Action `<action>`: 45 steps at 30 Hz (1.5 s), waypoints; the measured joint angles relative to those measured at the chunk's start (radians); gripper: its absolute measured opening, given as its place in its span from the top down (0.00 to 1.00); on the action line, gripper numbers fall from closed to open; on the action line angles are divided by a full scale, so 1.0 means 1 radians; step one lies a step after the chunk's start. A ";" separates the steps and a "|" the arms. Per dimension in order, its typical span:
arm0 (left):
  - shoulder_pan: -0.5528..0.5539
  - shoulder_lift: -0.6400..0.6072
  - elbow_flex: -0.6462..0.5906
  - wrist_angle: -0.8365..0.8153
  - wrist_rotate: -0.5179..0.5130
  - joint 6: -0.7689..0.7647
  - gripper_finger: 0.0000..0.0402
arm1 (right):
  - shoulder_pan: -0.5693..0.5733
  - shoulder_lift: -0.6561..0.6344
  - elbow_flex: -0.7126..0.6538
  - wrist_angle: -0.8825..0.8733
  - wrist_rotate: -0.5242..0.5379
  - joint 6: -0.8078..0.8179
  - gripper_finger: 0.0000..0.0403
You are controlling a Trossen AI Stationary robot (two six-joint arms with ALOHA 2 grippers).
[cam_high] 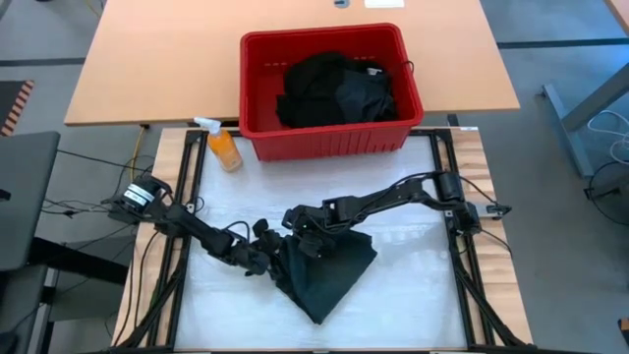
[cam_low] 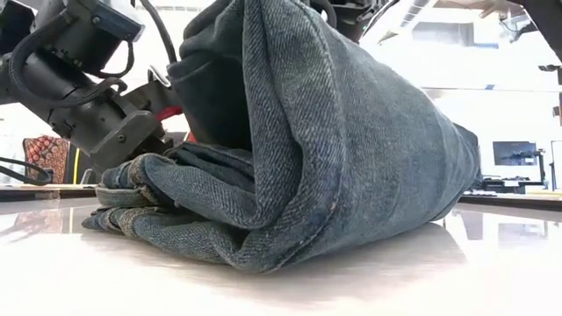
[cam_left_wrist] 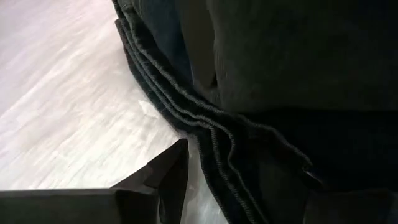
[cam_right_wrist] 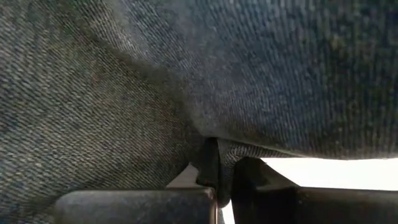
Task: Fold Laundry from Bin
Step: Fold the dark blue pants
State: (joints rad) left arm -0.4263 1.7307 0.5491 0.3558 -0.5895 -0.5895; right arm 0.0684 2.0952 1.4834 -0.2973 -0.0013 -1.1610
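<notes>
**A:** Where do you stand? Your right end effector (cam_right_wrist: pixel 224 180) is clamped on a pinch of the dark woven cloth garment (cam_high: pixel 329 270), which lies bunched in a rough fold on the pale surface (cam_high: pixel 413 285) right under it.

**B:** And the left end effector (cam_high: pixel 263 258)?

**A:** It sits at the garment's layered edge; you cannot tell whether its fingers are apart or together. More dark laundry (cam_high: pixel 339 93) waits in the red ribbed plastic bin (cam_high: pixel 324 143), well beyond both. By my read, you're early on.
</notes>
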 joint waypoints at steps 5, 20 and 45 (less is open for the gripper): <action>-0.002 -0.135 0.000 -0.272 -0.011 -0.076 0.59 | 0.010 -0.002 -0.001 -0.002 0.006 0.010 0.91; -0.188 -0.544 0.001 0.135 -0.264 0.307 0.59 | 0.007 -0.007 -0.003 -0.013 0.015 0.090 0.81; -0.177 -0.177 0.130 -0.035 -0.090 -0.071 0.59 | 0.051 -0.098 -0.006 -0.012 0.146 0.035 0.76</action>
State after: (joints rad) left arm -0.6028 1.5536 0.6792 0.3213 -0.6794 -0.6604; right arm 0.1197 1.9975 1.4773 -0.3097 0.1447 -1.1263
